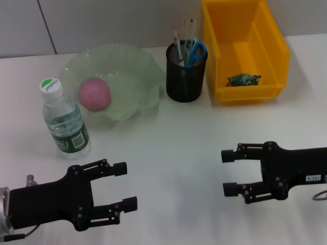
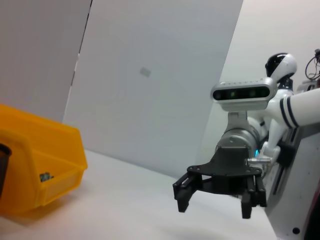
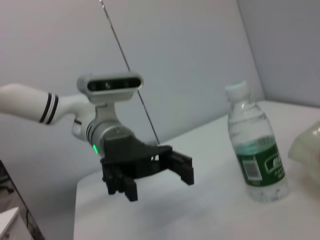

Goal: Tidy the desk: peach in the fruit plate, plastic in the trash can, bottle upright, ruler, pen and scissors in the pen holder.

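A pink peach (image 1: pixel 94 94) lies in the pale green fruit plate (image 1: pixel 138 58) at the back left. Just left of the plate a clear bottle (image 1: pixel 64 120) with a green label stands upright; it also shows as the bottle (image 3: pixel 255 145) in the right wrist view. The black mesh pen holder (image 1: pixel 185 81) holds blue-handled scissors (image 1: pixel 195 51), a pen (image 1: pixel 177 48) and a clear ruler (image 1: pixel 189 24). Crumpled green plastic (image 1: pixel 243 79) lies inside the yellow trash can (image 1: pixel 278 48). My left gripper (image 1: pixel 125 186) hovers open at the front left, and my right gripper (image 1: pixel 228 172) hovers open at the front right. Both are empty.
The two grippers face each other over bare white table (image 1: pixel 173 153). The left wrist view shows the right gripper (image 2: pixel 213 205) and the yellow trash can (image 2: pixel 45 160). The right wrist view shows the left gripper (image 3: pixel 157 182). A grey wall stands behind the table.
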